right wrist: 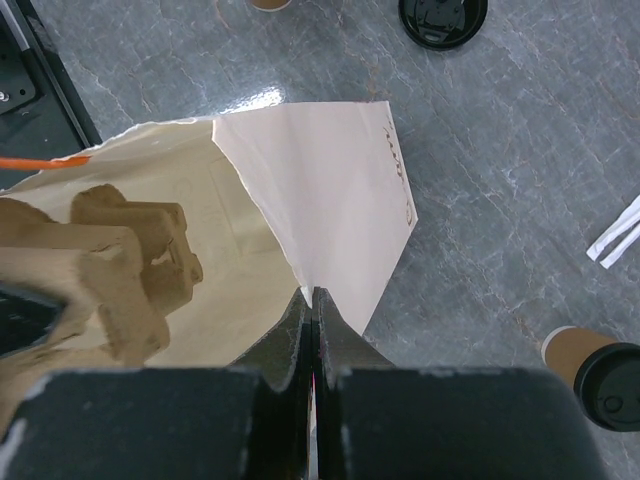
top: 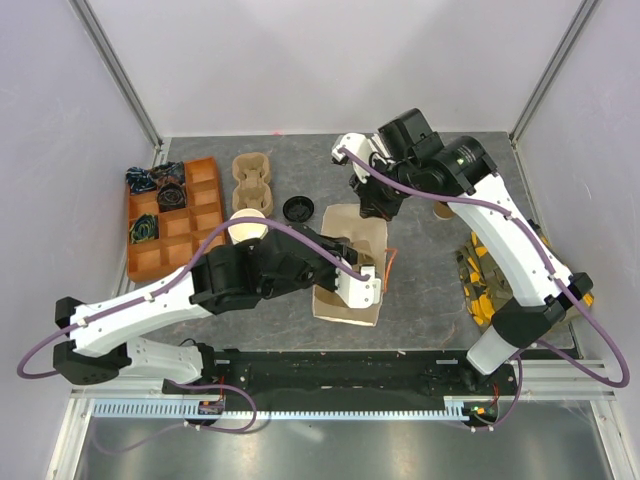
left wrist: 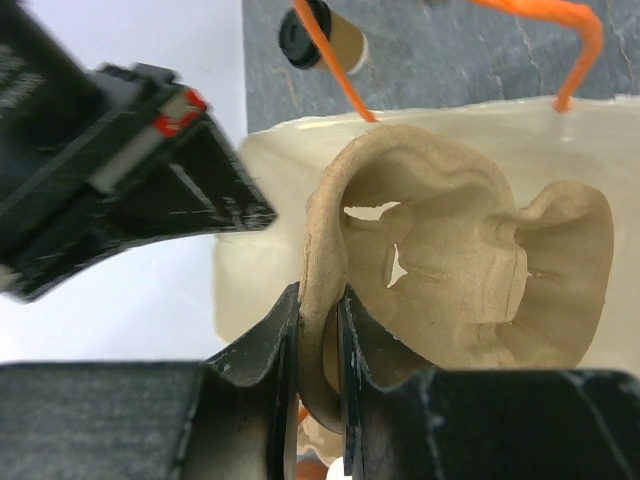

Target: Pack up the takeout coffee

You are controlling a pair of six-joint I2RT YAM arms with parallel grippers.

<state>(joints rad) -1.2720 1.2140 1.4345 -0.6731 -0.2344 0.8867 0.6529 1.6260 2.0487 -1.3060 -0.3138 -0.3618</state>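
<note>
The takeout coffee (right wrist: 598, 375), a tan cup with a black lid, stands on the table right of the paper bag (right wrist: 320, 190). It also shows in the left wrist view (left wrist: 322, 36) beyond the bag, and in the top view (top: 442, 210) half hidden under my right arm. My left gripper (left wrist: 320, 330) is shut on the rim of a pulp cup carrier (left wrist: 450, 260) and holds it inside the open bag (top: 350, 235). My right gripper (right wrist: 313, 300) is shut on the bag's edge and holds it open, at the bag's far side in the top view (top: 378, 208).
A loose black lid (top: 298, 209) lies left of the bag. A stack of lidless cups (top: 248, 228), spare pulp carriers (top: 252, 180) and an orange compartment tray (top: 175, 215) stand at the left. Yellow packets (top: 480, 285) lie at the right.
</note>
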